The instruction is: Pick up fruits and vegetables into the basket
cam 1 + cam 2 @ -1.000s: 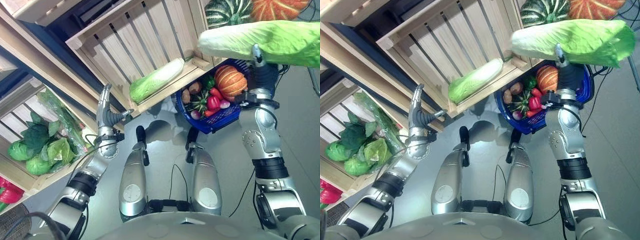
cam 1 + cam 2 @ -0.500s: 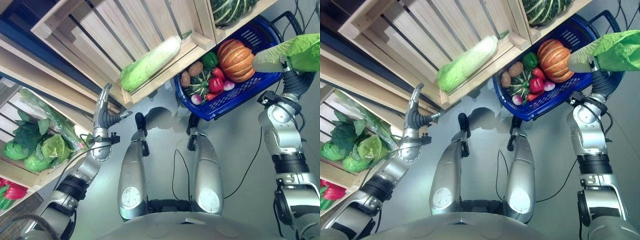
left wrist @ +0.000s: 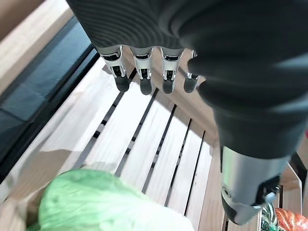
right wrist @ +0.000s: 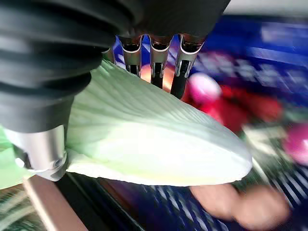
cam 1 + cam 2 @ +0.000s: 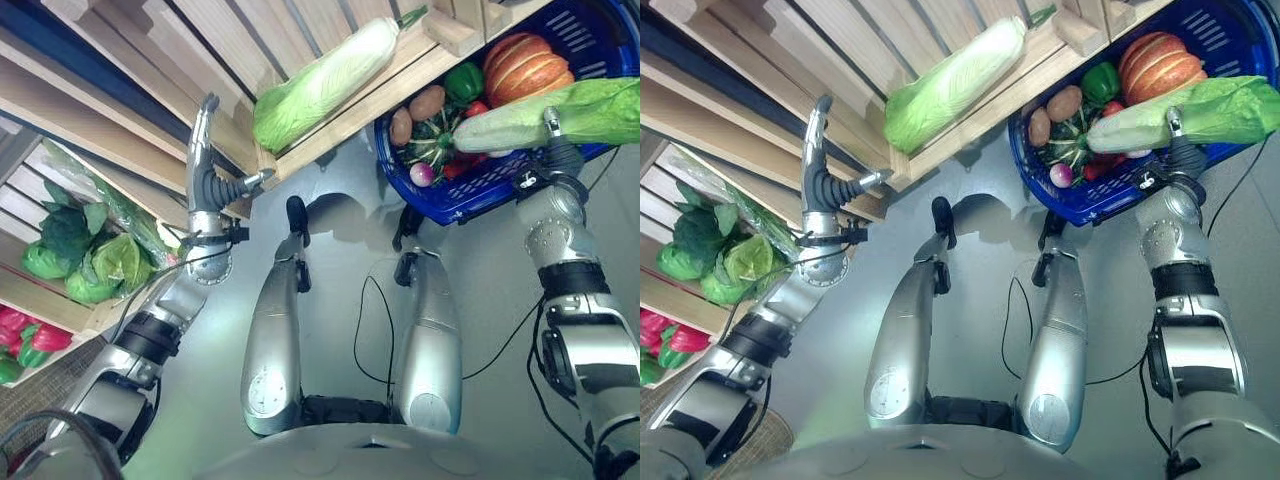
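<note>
Two napa cabbages. One (image 5: 1185, 112) clasped in right hand (image 4: 154, 57), thumb over its upper side, fingers beneath; held across the blue basket (image 5: 560, 185), above its contents. Second cabbage (image 5: 325, 85) lying in slatted wooden crate (image 3: 144, 144), just below and beyond left fingertips (image 3: 144, 85).
Left hand (image 5: 205, 170) raised beside crate edge, fingers straight, released, holding nothing.
In basket under right fingers: one orange pumpkin (image 5: 520, 62), one green pepper (image 5: 463, 80), two potatoes (image 5: 426, 101), red items, radishes; several partly covered by held cabbage.
Lower crate beyond left arm: leafy greens (image 5: 90, 260), red peppers (image 5: 30, 330).
</note>
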